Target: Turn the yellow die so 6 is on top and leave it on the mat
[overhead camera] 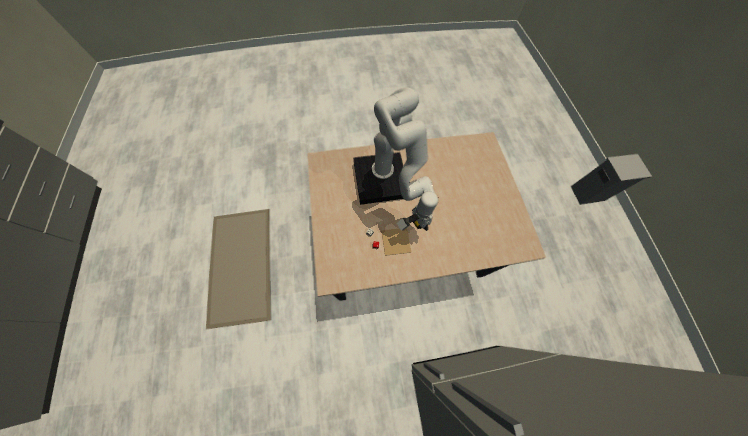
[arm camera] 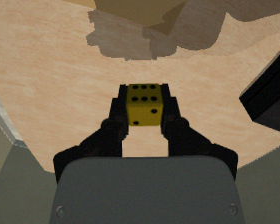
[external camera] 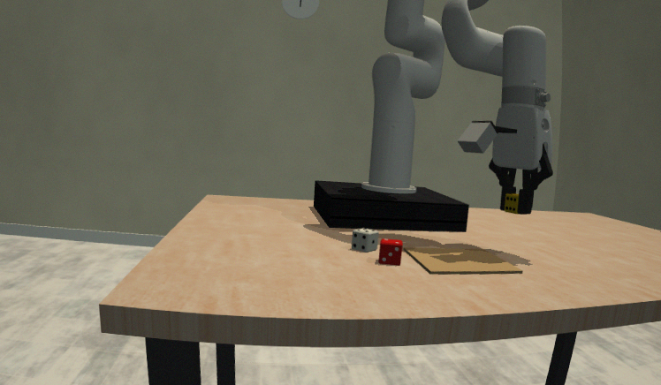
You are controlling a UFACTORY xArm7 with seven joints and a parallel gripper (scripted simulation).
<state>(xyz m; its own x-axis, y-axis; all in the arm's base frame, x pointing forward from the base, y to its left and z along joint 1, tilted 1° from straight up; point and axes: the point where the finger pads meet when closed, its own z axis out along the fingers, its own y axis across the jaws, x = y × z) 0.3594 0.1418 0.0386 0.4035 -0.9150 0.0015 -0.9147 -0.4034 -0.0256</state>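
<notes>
— Look at the gripper (external camera: pixel 516 204), right of centre in the exterior view: the black fingers are partly closed and pinching the yellow die (external camera: pixel 511 203) by two opposite sides. It hangs in the air above the table (external camera: pixel 256 267), nothing under it but shadow.

— Which way is the die turned?

— It's a cube, so no long axis to speak of. It sits square between the fingers, edges level. From the wrist camera the die (arm camera: pixel 144 104) shows near mid-frame, with two rows of pips along its upper face and two on the face towards the lens. Exact counts? Too coarse for me to swear to. In the exterior view the side towards us shows several dark pips, and one fingertip (external camera: pixel 525 200) covers its right edge.

— And the mat?

— The tan mat (external camera: pixel 467 261) lies flat on the wood, lower and to the left of the gripper in the exterior frame, partly darkened by the arm's shadow. The die is not touching it.

— The other dice?

— Red die (external camera: pixel 390 251) just left of the mat's near corner, white die (external camera: pixel 364 239) just beside the red one, further left; both flat on the table, apart from each other. From the top view the red die (overhead camera: pixel 375 245) and white die (overhead camera: pixel 369 232) are mere specks; the yellow one is hidden under the wrist there. The arm's black base plate (external camera: pixel 447 210) sits behind, and the arm's upper links are cut off at the top edge.
</notes>
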